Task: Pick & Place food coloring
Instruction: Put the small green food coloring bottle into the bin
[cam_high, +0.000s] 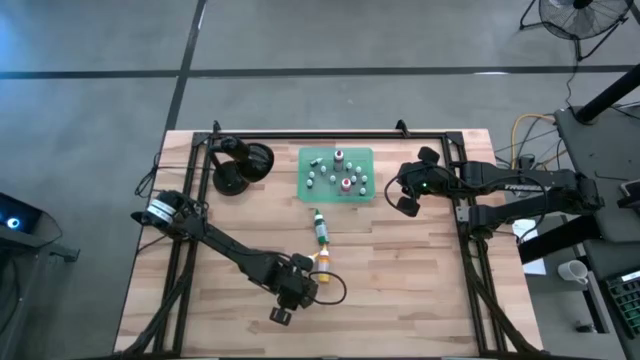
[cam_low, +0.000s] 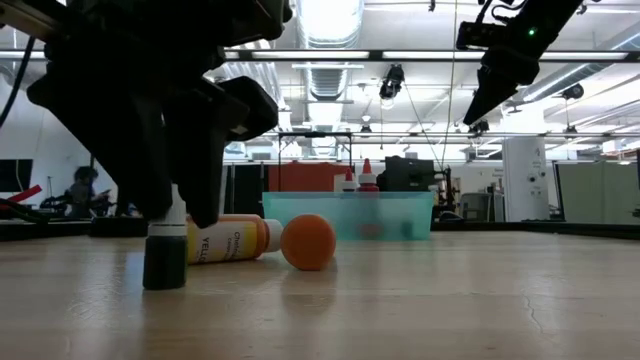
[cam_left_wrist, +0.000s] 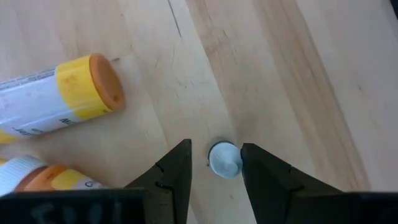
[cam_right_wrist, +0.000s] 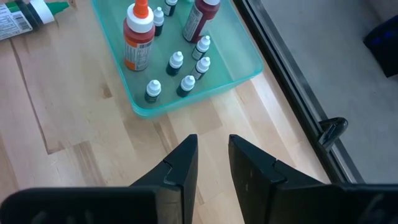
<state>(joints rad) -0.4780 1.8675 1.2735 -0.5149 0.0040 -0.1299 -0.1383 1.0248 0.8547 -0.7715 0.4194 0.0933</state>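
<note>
A small dark bottle with a white round cap stands upright on the wooden table. My left gripper is open and points down over it, one finger on each side of the cap; it is at the table's near middle. Two orange-yellow bottles lie on their sides beside it. A green bottle lies on the table farther back. My right gripper is slightly open and empty, held above the table to the right of the green tray. My left gripper comes from above, pointing down, with its fingers on either side of the small bottle's white cap. A gap shows between one finger and the cap. I cannot tell whether the other finger touches it. The bottle stands upright on the table.
The flat translucent green tray at the far middle holds two taller red-orange bottles and several small white-capped bottles. A black round stand is at the far left. Black rails frame the table's sides.
</note>
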